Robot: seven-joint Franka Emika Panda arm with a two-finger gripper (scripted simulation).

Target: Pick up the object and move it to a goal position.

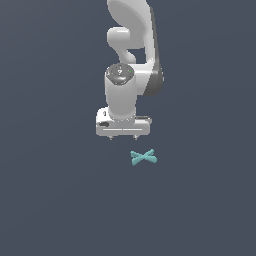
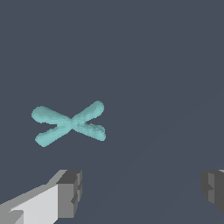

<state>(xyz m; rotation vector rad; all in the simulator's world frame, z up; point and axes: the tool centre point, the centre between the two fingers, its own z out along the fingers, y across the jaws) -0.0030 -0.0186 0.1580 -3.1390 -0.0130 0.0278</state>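
The object (image 1: 143, 157) is a small teal X-shaped piece of two crossed rounded bars, lying flat on the dark grey floor. In the exterior view my gripper (image 1: 123, 137) hangs above and slightly toward the exterior view's left of it, pointing down, not touching it. The wrist view shows the object (image 2: 70, 124) ahead of the two grey fingertips (image 2: 70, 192), outside the gap between them. My gripper (image 2: 141, 192) is open, its fingers spread wide with nothing between them.
The white arm (image 1: 132, 50) rises behind the gripper toward the top of the exterior view. Plain dark grey floor (image 1: 60, 200) surrounds the object on every side.
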